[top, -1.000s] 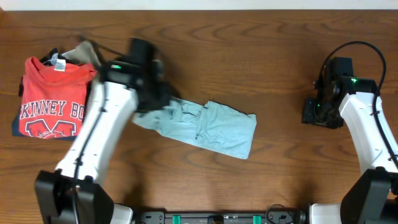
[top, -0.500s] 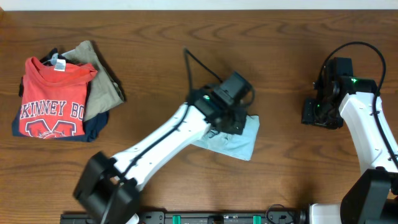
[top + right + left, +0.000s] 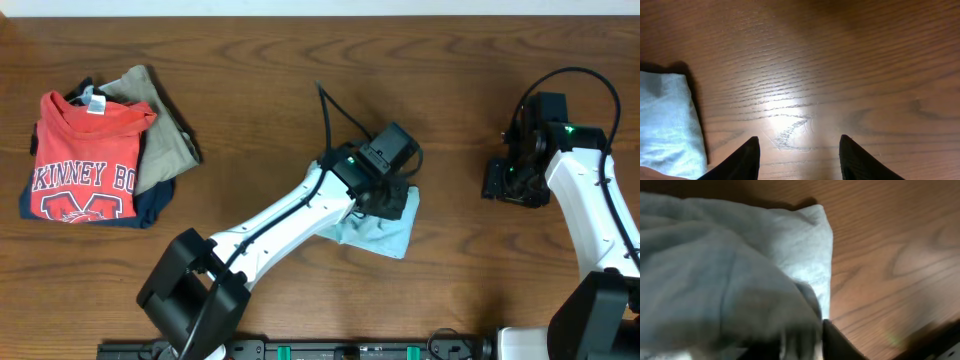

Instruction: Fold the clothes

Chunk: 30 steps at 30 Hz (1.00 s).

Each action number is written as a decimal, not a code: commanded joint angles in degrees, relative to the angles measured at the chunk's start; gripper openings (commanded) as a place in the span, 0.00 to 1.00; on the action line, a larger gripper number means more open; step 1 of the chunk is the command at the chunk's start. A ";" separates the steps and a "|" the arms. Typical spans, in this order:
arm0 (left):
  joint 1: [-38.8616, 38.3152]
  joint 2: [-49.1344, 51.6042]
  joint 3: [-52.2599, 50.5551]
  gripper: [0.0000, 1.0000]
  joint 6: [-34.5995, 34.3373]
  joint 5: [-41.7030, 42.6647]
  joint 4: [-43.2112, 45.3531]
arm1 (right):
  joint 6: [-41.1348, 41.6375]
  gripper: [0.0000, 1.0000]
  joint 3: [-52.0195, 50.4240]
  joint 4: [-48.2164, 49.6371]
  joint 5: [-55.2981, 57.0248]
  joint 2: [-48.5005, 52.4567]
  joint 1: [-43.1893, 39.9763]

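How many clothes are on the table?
4: a pale blue one mid-table; red T-shirt, olive one and navy one piled at the left edge. Others may hide underneath.

The worktop (image 3: 300, 60) is dark wood, its grain plain to see, with a soft sheen. The clothes (image 3: 385, 238) are thin, soft, matt cloth. The right fingers (image 3: 742, 160) look like matt black plastic.

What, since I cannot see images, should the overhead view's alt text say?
The left hand is on a pale blue-grey garment, folded small at the centre of a wooden table. The right hand is apart at right; a red T-shirt lies at left.
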 commanded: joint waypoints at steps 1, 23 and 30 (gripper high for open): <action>-1.79 0.17 0.63 0.45 0.31 0.85 0.50 | 0.59 0.51 0.68 0.02 -2.16 -0.24 -0.46; 37.68 -23.52 1.42 0.66 5.40 -6.71 -19.39 | -16.39 0.71 0.68 14.73 -18.93 0.02 23.98; 42.82 -23.02 1.05 0.67 5.42 -5.27 -20.61 | -16.68 0.70 0.68 19.34 -13.94 2.86 33.86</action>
